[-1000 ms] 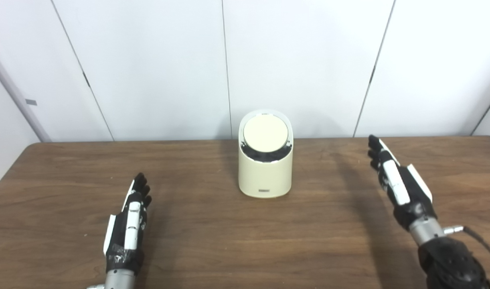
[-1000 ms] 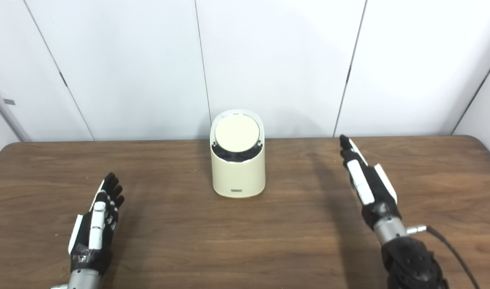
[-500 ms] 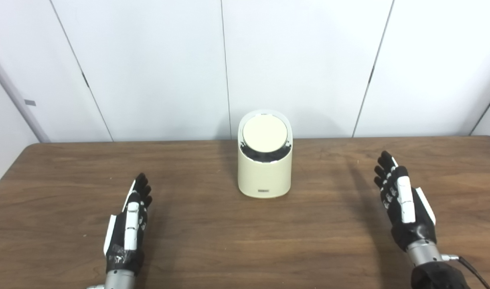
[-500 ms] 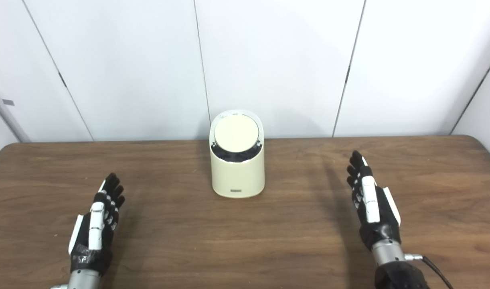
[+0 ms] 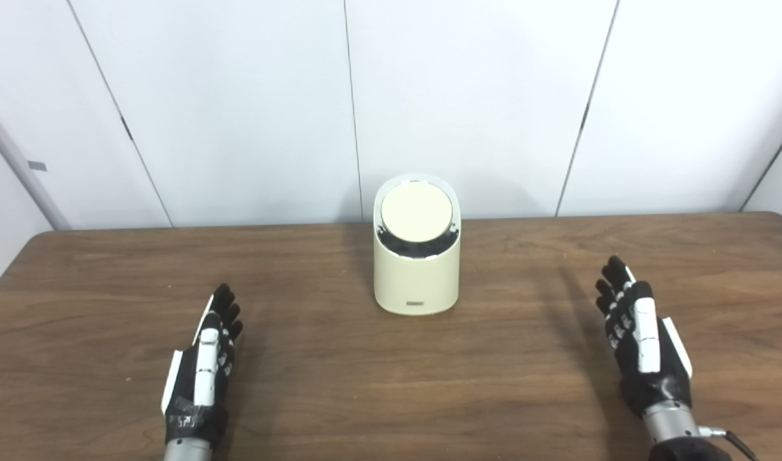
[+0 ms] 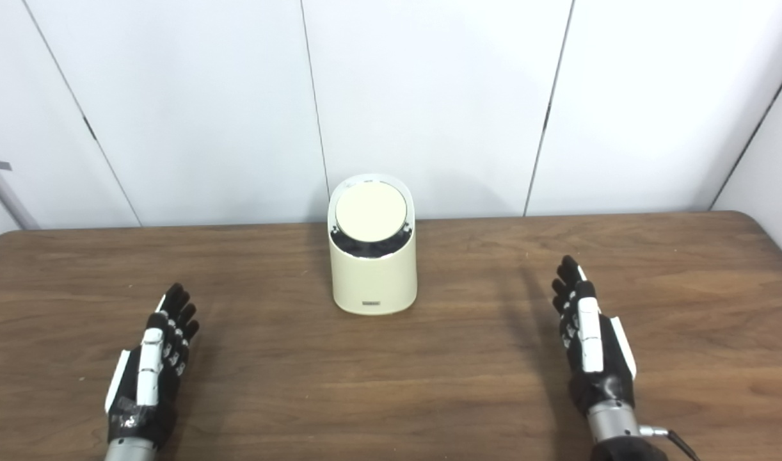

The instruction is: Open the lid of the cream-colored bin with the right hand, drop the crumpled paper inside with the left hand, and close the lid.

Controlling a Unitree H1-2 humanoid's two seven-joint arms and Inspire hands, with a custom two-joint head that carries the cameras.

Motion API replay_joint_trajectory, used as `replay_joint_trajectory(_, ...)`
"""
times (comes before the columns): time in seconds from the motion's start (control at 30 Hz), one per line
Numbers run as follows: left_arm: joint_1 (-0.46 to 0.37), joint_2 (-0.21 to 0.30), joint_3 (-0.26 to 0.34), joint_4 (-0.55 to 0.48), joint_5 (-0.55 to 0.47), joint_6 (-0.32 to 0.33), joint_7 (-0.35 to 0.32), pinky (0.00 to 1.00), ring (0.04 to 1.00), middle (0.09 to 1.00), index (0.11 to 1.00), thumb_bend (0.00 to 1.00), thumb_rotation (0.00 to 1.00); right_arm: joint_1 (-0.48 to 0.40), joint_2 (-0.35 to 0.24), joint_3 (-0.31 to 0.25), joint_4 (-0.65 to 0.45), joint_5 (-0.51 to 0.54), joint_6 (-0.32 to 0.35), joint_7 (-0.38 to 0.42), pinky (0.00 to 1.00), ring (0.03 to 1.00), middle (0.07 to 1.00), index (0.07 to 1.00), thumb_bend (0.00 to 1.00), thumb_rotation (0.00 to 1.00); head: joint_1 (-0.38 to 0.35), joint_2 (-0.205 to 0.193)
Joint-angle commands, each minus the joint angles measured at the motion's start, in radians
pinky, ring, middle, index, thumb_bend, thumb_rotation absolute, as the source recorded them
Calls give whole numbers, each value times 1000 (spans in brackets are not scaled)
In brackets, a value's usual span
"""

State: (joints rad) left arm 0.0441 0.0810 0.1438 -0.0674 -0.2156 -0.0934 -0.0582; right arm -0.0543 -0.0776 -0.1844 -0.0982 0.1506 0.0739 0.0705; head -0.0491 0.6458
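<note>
Bin (image 5: 417, 275) lid (image 5: 416, 211) seemingly closed, left hand (image 5: 199, 374), right hand (image 5: 644, 346) fingers spread, empty, both views alike.

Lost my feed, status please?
Left hand open, empty. Right hand open, empty. Bin lid shut. No paper in view; nothing in the way.

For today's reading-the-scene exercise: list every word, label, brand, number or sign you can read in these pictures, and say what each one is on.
No text here can be read.
Cream-colored bin: a small dark label low on its front, too small and blurred to read.
Lid: a faint mark at its back rim, unreadable.
Wall: a small grey tag at far left, no legible writing.
Left hand, right hand and table: no lettering visible.
</note>
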Motion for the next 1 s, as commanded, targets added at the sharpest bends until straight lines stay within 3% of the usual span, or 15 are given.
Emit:
replay_joint_trajectory(0.0,31,7,3,5,-19,-2,-17,1000,1000,1000,1000,450,901,-10,-1,1,-30,9,-42,-7,1000,980,977,960,493,1000,-3,4)
replay_joint_trajectory(0.67,40,4,6,6,-13,-9,-19,1000,1000,1000,1000,466,901,23,3,33,-55,8,-21,-19,1000,977,973,955,539,1000,12,19)
replay_joint_trajectory(0.97,44,-2,4,2,-13,-6,-16,1000,1000,1000,1000,475,897,30,-3,26,-62,56,-8,-10,1000,979,972,951,501,1000,17,26)
